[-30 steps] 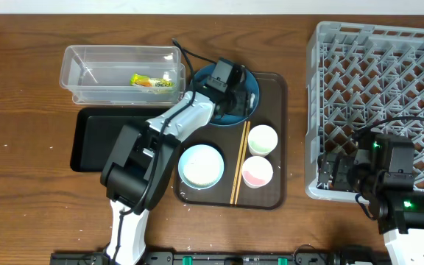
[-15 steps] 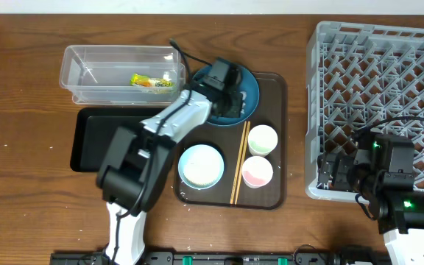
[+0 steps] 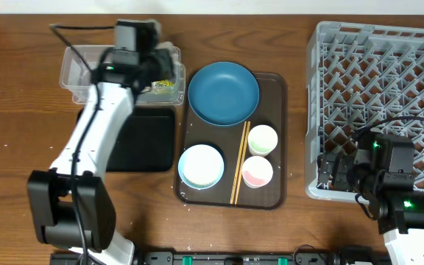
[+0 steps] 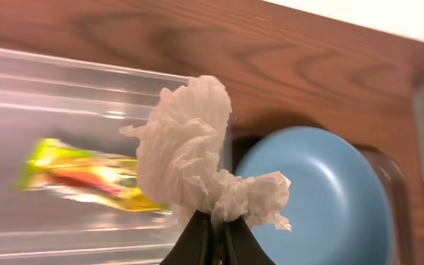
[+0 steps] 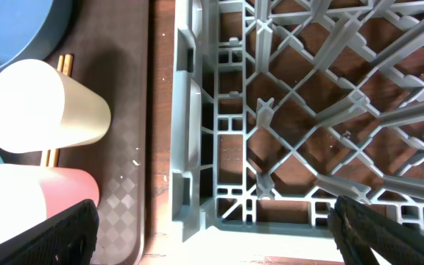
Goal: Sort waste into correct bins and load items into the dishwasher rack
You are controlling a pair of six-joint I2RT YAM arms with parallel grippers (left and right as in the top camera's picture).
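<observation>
Left arm is reaching to the back of the table [image 3: 20, 147], and the left fingers [image 4: 194, 246] are pinched tight together on the crumpled white tissue [image 4: 197, 154], which puffs out in a loose wad beyond the tips. From the left wrist camera the tissue hangs over the right end of the clear tub [image 4: 65, 81]. Down in that tub lies the snack wrapper [image 4: 87, 175], orange, yellow and green, blurred but plain enough. From overhead the wrapper sits at the tub's right end, just under the arm. In front of the tub is the black tray [image 3: 149, 140], close against it, though whether the two touch I cannot tell. Over to the brown serving tray [image 3: 272, 96]: the big dark-blue dish [image 3: 224, 93] is at its far end, overlapping the tray's far rim. The white bowl [image 3: 201, 165] is at the near left. The chopsticks [image 3: 239, 163] lie side by side, lengthwise, between the bowl and the cups. The far cup [image 3: 263, 139] stands just behind the near cup [image 3: 257, 171], and the near one looks pinkish inside. On the right, the right fingers [image 5: 57, 232] are spread wide apart with nothing between them, poised at the near left corner of the grey rack [image 5: 197, 125]. The rack's wall stands just beside the brown serving tray.
</observation>
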